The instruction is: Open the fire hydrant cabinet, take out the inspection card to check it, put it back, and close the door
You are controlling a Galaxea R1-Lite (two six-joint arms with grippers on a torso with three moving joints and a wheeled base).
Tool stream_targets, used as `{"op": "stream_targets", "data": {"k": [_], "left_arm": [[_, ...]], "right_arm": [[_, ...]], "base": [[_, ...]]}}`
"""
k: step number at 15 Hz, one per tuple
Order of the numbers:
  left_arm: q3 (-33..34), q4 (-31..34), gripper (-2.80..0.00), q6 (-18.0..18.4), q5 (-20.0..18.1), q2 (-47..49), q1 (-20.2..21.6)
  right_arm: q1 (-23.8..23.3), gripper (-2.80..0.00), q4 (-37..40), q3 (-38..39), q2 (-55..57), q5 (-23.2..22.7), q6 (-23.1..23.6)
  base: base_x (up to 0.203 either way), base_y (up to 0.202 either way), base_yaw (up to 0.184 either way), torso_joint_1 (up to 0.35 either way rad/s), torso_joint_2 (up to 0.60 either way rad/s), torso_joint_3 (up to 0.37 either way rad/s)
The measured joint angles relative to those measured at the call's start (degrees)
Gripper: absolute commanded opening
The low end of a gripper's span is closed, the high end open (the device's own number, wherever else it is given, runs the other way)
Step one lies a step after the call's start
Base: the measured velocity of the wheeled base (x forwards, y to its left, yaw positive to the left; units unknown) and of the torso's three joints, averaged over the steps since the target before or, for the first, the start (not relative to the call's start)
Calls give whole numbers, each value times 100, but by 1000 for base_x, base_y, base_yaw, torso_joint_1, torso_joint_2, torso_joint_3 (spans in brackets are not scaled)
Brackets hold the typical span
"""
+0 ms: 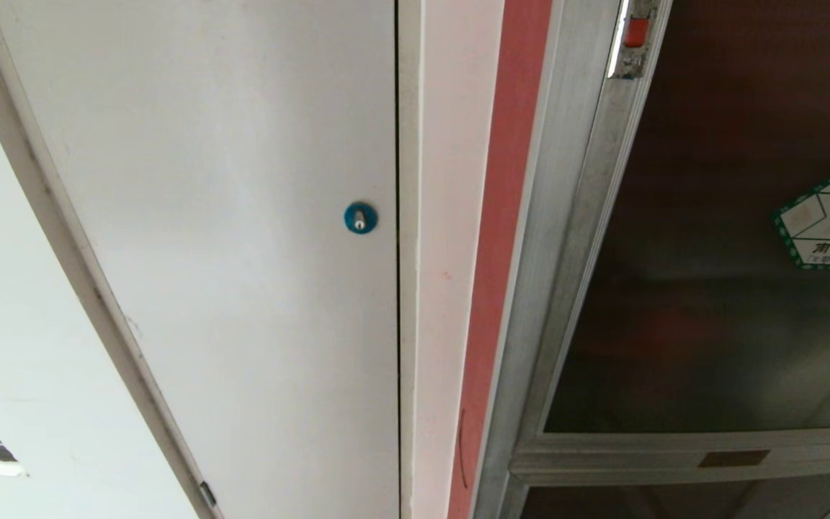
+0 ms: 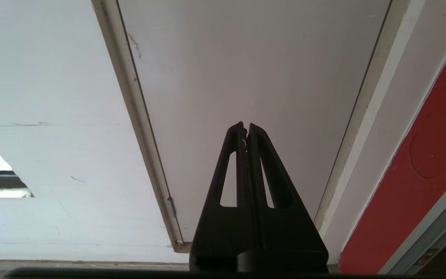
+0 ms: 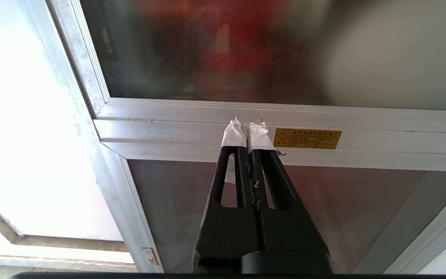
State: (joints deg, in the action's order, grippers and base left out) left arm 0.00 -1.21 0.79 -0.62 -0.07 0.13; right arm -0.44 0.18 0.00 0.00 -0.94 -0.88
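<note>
Nothing started, by my reading. The door of the fire hydrant cabinet sits closed in its silver frame, red latch at its upper corner untouched. I can't see the inspection card; presumably it's behind the dark glass. My right gripper hangs before the rail below the door, white-taped tips pressed together, holding nothing. Left gripper, also pinched together and empty, faces the white panel beside the cabinet. Everything remains: open, check, return, close.
</note>
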Motion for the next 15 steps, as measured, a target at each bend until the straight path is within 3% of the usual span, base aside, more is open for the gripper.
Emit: {"op": "stream_targets", "data": {"k": [12, 15], "left_arm": [[0, 2, -280, 0, 0, 0, 2], [0, 2, -280, 0, 0, 0, 2]], "right_arm": [[-2, -280, 0, 0, 0, -5, 24], [-5, -280, 90, -344, 0, -18, 37]], "base": [[0, 0, 0, 0, 0, 0], [0, 0, 0, 0, 0, 0]]}}
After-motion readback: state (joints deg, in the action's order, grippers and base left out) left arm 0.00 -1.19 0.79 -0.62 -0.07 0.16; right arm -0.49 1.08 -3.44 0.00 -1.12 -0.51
